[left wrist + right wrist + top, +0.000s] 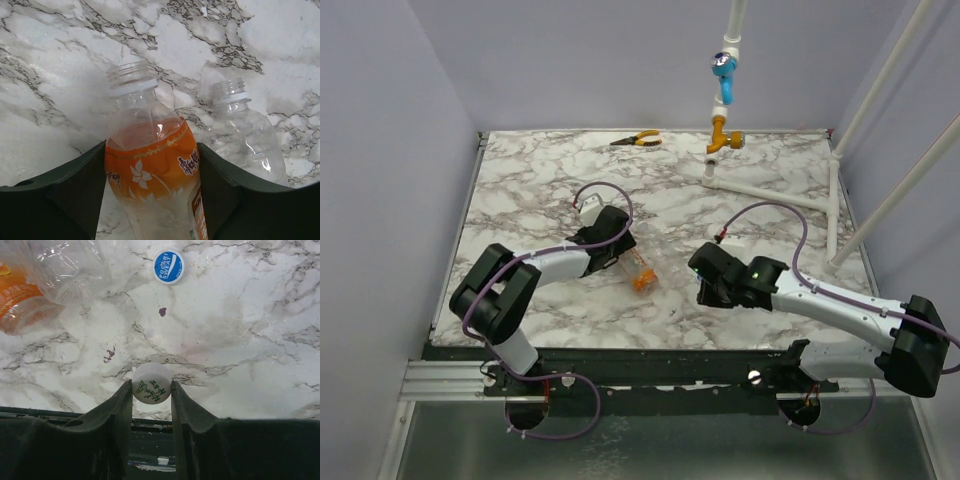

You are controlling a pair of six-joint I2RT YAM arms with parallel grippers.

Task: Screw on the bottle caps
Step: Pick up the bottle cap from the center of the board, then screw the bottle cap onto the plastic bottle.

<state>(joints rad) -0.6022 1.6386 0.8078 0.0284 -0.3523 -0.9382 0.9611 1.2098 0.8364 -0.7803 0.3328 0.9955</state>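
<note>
The bottle [149, 167], clear with an orange label and an open threaded neck, lies on the marble between the fingers of my left gripper [152, 148]; both pads press its sides. It also shows from above as the bottle [641, 277], just ahead of the left gripper [620, 260]. A second clear bottle [244, 137], uncapped and unlabelled, lies just to its right. My right gripper [151, 386] is shut on the whitish cap [151, 382], which carries green print. The blue cap [168, 266] lies flat on the table beyond it. In the top view the right gripper [704, 286] sits right of the bottles.
Orange-handled pliers [636, 140] lie at the back of the marble table [540, 190]. A white pipe frame [770, 190] with blue and orange valve handles [724, 100] stands at the back right. The table's near edge is just under the right gripper.
</note>
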